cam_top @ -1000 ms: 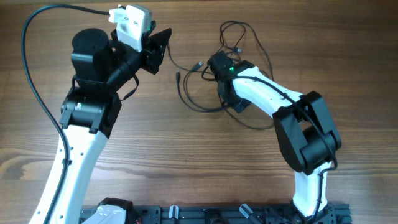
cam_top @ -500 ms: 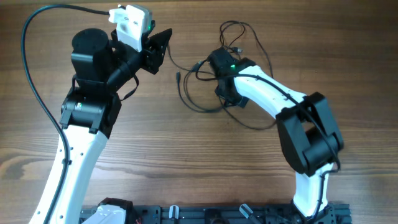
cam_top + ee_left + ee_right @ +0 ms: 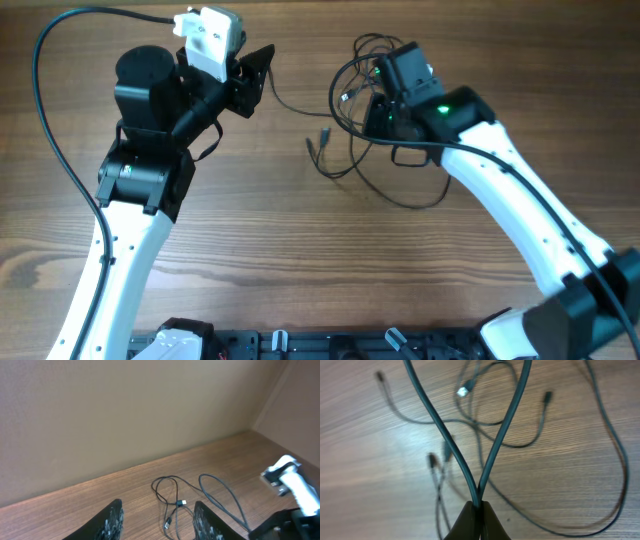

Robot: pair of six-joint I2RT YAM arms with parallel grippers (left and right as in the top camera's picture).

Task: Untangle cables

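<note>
The cables (image 3: pixel 352 165) are thin black cords lying in loose, crossing loops on the wood table right of centre, with small plugs (image 3: pixel 325 135) at their left ends. My right gripper (image 3: pixel 383 112) is shut on two strands of cable (image 3: pixel 470 475) and holds them above the table; a white-tipped plug (image 3: pixel 462 391) and other plugs lie below. My left gripper (image 3: pixel 255 80) is open and empty, raised left of the cables. The left wrist view shows its fingers (image 3: pixel 159 525) on either side of a cable loop and a plug (image 3: pixel 181 503) farther off.
The bare wood table (image 3: pixel 300 260) runs to a beige wall (image 3: pixel 125 415) at the back. A thick black robot cable (image 3: pixel 45 120) arcs beside the left arm. The right arm (image 3: pixel 520 220) crosses the right side of the table.
My right gripper has risen, still holding the cable strands. The left plug ends have been dragged to the right. The left arm has not moved.
</note>
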